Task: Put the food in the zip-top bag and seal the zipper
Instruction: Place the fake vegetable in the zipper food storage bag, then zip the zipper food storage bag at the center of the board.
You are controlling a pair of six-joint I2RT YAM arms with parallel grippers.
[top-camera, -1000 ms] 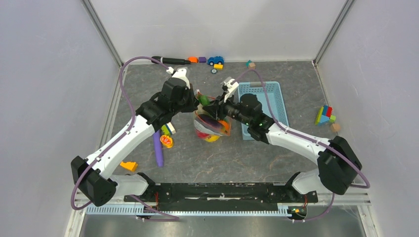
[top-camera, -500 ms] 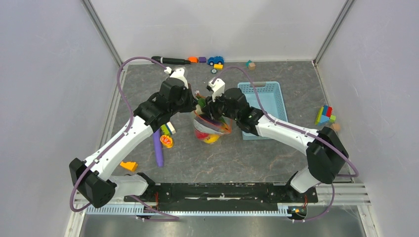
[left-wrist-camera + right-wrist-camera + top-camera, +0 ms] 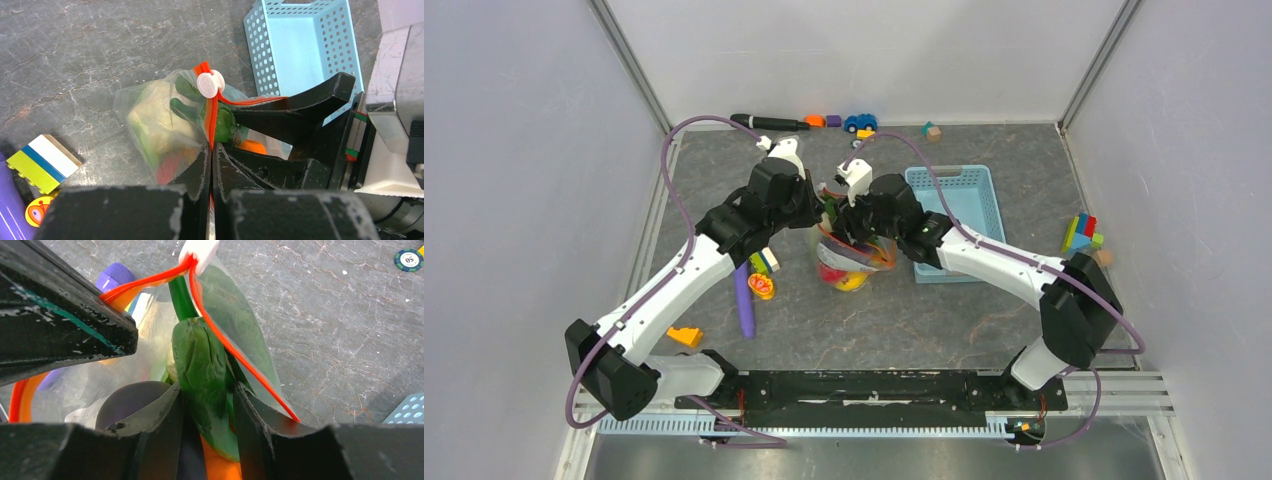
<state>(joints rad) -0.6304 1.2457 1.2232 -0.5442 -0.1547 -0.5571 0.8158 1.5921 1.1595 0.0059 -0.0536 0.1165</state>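
Observation:
The clear zip-top bag (image 3: 849,258) stands mid-table with food in it: pale cabbage (image 3: 155,120), a green cucumber (image 3: 202,360), a purple eggplant (image 3: 125,397) and an orange piece (image 3: 217,462). My left gripper (image 3: 212,150) is shut on the orange-red zipper (image 3: 213,117) just below its white slider (image 3: 210,83), and holds the mouth edge up. My right gripper (image 3: 207,390) reaches down into the bag's mouth. Its fingers straddle the cucumber, slightly parted from it. Both grippers meet over the bag in the top view, the left (image 3: 816,215) and the right (image 3: 849,225).
A light blue basket (image 3: 959,205) lies right of the bag. A long purple stick (image 3: 743,300) and small toys lie to its left, and a yellow block (image 3: 686,337) sits nearer the arm bases. Coloured blocks (image 3: 1081,235) are at the right; a toy car (image 3: 860,122) and black marker (image 3: 769,122) are at the back.
My right arm has lowered its gripper at the bag's mouth and turned it, and its jaws have widened around the cucumber. The left gripper has kept its hold.

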